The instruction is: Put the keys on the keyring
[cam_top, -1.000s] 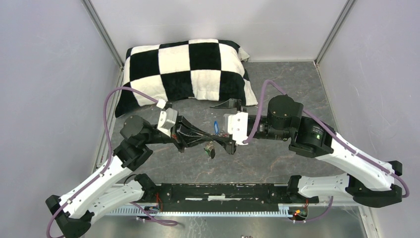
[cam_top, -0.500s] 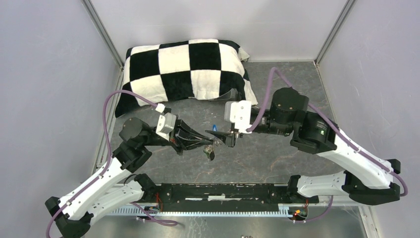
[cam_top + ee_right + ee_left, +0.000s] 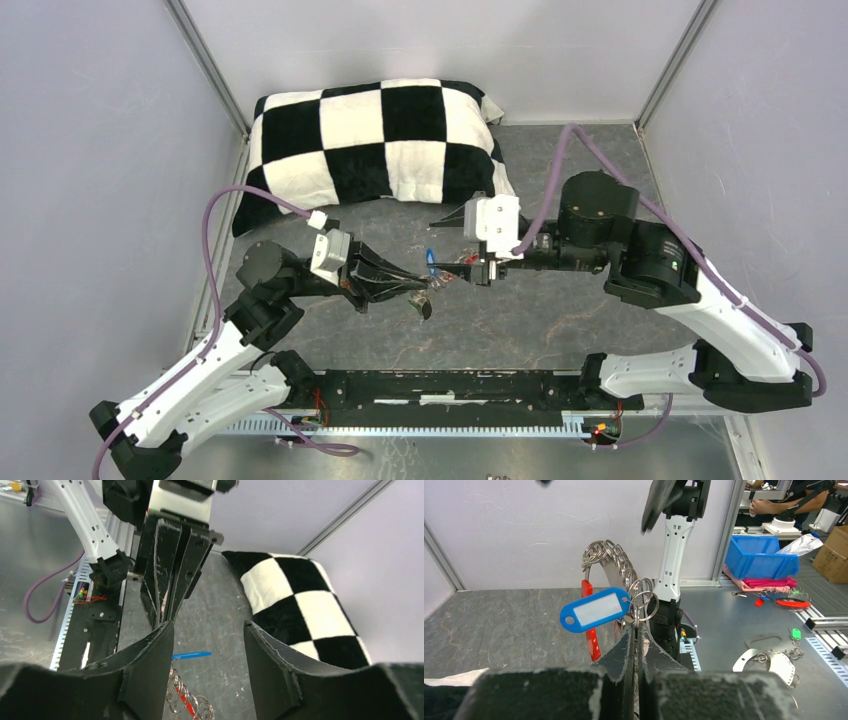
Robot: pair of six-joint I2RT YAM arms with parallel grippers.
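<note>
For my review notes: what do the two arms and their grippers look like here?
The left arm and right arm are white shells between black joint housings. A purple cable runs along each, and a white block sits at each wrist. The left gripper and right gripper have black, flat, tapering fingers with scuffed, pale-worn edges.

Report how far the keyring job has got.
Done, apparently: blue key and red key hang from the keyring. In hand: left gripper shut on the keyring, right gripper open close by. Left: whether more keys remain, I cannot tell.
</note>
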